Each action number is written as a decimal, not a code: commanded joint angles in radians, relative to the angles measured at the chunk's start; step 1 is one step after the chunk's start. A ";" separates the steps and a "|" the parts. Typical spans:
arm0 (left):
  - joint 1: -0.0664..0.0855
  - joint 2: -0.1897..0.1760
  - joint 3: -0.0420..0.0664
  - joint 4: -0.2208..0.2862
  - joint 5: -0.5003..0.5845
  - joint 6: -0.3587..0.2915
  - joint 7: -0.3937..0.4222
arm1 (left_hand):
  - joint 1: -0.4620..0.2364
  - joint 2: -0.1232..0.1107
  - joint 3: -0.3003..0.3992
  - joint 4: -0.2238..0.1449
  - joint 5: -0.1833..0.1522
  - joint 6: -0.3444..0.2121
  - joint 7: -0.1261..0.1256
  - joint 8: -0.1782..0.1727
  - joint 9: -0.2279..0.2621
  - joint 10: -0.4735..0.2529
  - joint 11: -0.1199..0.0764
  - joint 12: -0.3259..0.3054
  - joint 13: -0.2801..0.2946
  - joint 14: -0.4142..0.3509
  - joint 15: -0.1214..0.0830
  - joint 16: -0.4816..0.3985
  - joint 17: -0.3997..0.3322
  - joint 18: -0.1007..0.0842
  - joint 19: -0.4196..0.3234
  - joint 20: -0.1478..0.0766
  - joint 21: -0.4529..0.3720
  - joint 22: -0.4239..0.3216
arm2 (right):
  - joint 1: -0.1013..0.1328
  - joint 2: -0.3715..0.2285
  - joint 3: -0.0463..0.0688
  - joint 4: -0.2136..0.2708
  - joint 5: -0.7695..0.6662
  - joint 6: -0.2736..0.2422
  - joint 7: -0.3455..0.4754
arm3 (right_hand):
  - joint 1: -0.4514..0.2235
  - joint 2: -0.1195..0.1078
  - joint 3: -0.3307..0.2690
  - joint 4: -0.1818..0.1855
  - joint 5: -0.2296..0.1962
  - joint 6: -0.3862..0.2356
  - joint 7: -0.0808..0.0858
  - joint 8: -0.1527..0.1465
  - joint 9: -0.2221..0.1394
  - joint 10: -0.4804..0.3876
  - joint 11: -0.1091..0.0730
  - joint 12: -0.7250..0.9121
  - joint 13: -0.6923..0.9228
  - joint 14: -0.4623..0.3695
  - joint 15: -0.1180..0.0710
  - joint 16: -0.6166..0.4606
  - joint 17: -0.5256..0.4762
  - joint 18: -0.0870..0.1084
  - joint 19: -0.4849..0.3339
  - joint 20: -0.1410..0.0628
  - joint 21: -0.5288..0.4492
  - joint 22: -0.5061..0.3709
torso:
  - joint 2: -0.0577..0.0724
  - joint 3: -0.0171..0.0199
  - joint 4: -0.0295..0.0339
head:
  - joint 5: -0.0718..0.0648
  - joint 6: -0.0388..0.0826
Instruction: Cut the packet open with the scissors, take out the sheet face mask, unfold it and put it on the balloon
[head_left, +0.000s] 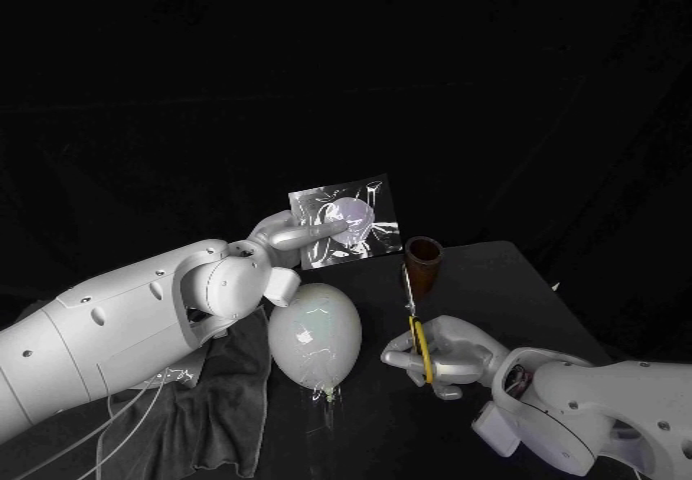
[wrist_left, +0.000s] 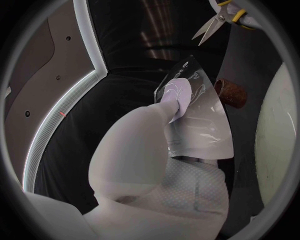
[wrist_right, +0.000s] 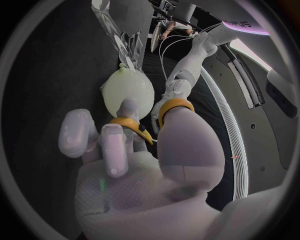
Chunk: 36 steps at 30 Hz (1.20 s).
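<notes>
Left hand (head_left: 296, 238): pinches the clear packet (head_left: 346, 222), held up above the table (head_left: 498, 285).
Right hand (head_left: 440, 355): clasps the yellow handles of the scissors (head_left: 415, 312).
Scissors: blades parted, tips near the packet's lower right corner.
Balloon (head_left: 313, 335): lies on the table, between the arms.
Brown cup (head_left: 423, 260): just right of the blades.

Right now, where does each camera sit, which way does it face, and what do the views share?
Head view: on the robot's head, looking down at the table; left arm and right arm show, left hand holding up the packet, right hand holding the scissors.
Left wrist view: behind the left hand, facing the packet, scissors beyond.
Right wrist view: behind the right hand, facing the balloon and left arm.
Shared: all three show the balloon and scissors.
</notes>
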 joint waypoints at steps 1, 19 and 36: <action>0.002 0.004 0.001 0.004 -0.002 0.023 0.009 | -0.004 0.009 0.004 0.000 0.004 0.005 0.000 0.003 0.100 0.011 -0.002 0.003 0.000 0.004 -0.005 -0.002 0.001 0.015 0.008 0.002 0.005 -0.001 | -0.001 0.001 0.000 0.005 -0.020 0.035 -0.012 | -0.014 -0.045 -0.005 0.000 0.005 -0.348 0.138 0.001 -0.001 0.059 0.062 0.310 -0.005 0.047 -0.001 -0.004 0.094 0.021 -0.007 -0.001 -0.009 0.102 | -0.001 0.0005 0.0003 | 0.001 -0.002; 0.002 -0.004 0.001 0.027 -0.012 0.048 0.001 | -0.006 0.009 0.006 -0.001 0.003 0.005 0.000 0.004 0.101 0.012 -0.002 0.003 0.000 0.005 -0.005 -0.002 0.002 0.015 0.008 0.002 0.006 -0.001 | -0.001 0.002 0.001 0.006 -0.021 0.048 -0.028 | -0.025 -0.044 -0.004 0.000 0.005 -0.375 0.131 0.010 -0.005 0.031 0.052 0.218 -0.058 0.034 -0.010 -0.023 0.070 0.028 -0.027 -0.008 -0.047 0.086 | -0.001 0.0003 0.0006 | 0.000 -0.002; 0.002 -0.011 0.001 0.034 -0.031 0.072 -0.010 | -0.007 0.008 0.007 -0.002 0.003 0.005 0.000 0.004 0.102 0.012 -0.002 0.003 0.000 0.005 -0.005 -0.002 0.002 0.015 0.008 0.002 0.006 -0.001 | 0.000 -0.005 0.001 0.007 -0.014 0.047 -0.016 | -0.018 -0.044 -0.004 0.000 0.006 -0.406 0.131 0.003 -0.010 -0.017 0.042 0.070 -0.143 0.026 -0.017 -0.036 0.055 0.034 -0.044 -0.013 -0.078 0.073 | -0.002 0.0011 -0.0004 | -0.003 -0.005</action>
